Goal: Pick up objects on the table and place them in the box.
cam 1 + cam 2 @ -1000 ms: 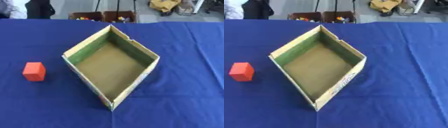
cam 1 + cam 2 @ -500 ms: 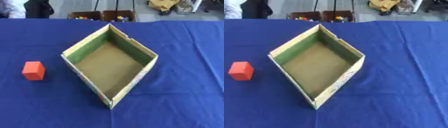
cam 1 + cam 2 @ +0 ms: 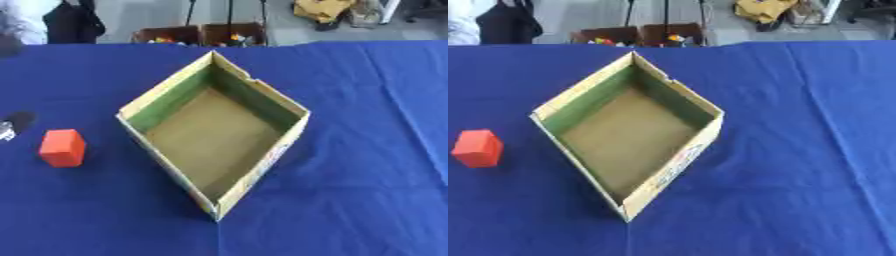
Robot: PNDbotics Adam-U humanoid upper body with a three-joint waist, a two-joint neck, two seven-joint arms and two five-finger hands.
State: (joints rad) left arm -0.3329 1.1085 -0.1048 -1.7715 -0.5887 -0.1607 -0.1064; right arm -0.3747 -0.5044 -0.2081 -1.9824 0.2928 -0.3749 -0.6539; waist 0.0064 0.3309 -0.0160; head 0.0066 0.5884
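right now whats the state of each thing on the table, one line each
box: open-topped, empty, standing corner-on to the camera on the cloth
red block: upright on the cloth, left of the box, apart from it, untouched
blue cloth: spread flat over the table
left hand: only two separate dark fingertips show at the left edge of the left eye view, near the block but not touching it; fingers open
right hand: not in view
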